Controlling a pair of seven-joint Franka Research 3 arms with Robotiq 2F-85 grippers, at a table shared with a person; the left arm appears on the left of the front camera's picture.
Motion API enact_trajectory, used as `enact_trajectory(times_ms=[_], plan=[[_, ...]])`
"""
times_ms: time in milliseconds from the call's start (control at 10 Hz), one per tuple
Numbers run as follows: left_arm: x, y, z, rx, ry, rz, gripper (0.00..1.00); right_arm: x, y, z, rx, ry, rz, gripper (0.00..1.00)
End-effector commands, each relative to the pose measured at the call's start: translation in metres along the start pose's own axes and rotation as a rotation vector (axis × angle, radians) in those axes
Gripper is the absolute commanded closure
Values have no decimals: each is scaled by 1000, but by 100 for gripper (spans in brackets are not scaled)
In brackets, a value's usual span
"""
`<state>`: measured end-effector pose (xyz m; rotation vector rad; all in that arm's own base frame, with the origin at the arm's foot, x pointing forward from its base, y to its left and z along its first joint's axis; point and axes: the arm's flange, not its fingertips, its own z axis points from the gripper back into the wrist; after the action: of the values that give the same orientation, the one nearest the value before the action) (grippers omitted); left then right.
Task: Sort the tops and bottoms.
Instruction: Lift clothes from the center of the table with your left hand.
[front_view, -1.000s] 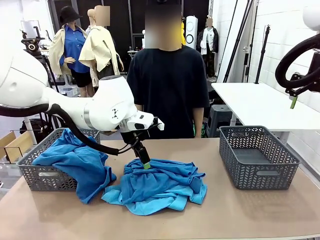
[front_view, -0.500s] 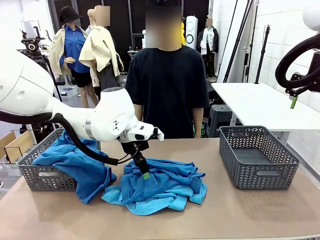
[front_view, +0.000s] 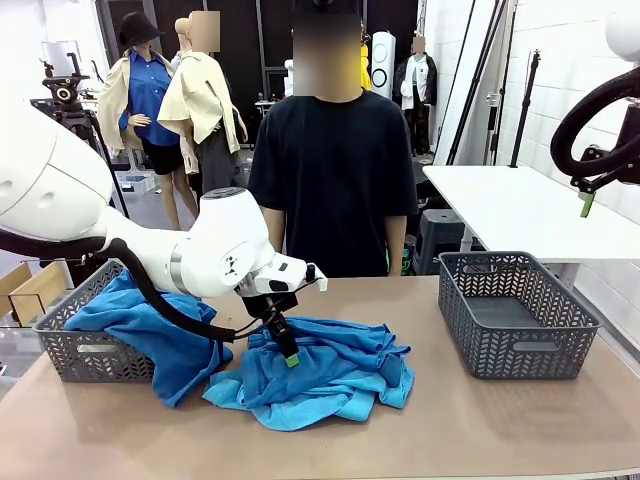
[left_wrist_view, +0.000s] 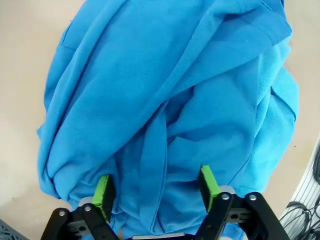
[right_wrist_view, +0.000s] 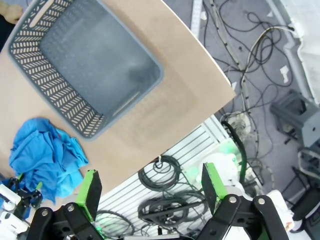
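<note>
1. Sky-blue shirt (front_view: 330, 375) lies crumpled in the middle of the table (front_view: 480, 430) in the front view; the left gripper (front_view: 290, 357) is pushed down into its left part; another blue shirt (front_view: 150, 325) drapes over the left basket (front_view: 75, 355).
2. Left wrist view: the green pads (left_wrist_view: 103, 192) stand wide apart, sunk in the cloth on either side of a raised fold, not pinching it.
3. Right wrist view: the right gripper (right_wrist_view: 150, 185), jaws wide and holding nothing, hangs high off to the side of the right basket (right_wrist_view: 95, 70).

left basket (front_view: 88, 356) partly hidden under shirt (front_view: 118, 322)
</note>
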<state>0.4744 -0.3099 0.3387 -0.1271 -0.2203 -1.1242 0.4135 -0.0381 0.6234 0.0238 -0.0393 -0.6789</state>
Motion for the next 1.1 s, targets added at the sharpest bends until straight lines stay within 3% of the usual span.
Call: enact_trajectory(times_ms=[0,200,600,1000], plan=[[-3,3,5,12,0,-10,60,0,-1,1,-1,5,5,0],[-4,3,7,-8,-4,-4,100,0,-1,1,-1,5,5,0],[-4,6,20,-48,-21,13,100,0,-1,1,-1,5,5,0],[-4,9,70,-66,-87,38,100,0,-1,1,-1,5,5,0]])
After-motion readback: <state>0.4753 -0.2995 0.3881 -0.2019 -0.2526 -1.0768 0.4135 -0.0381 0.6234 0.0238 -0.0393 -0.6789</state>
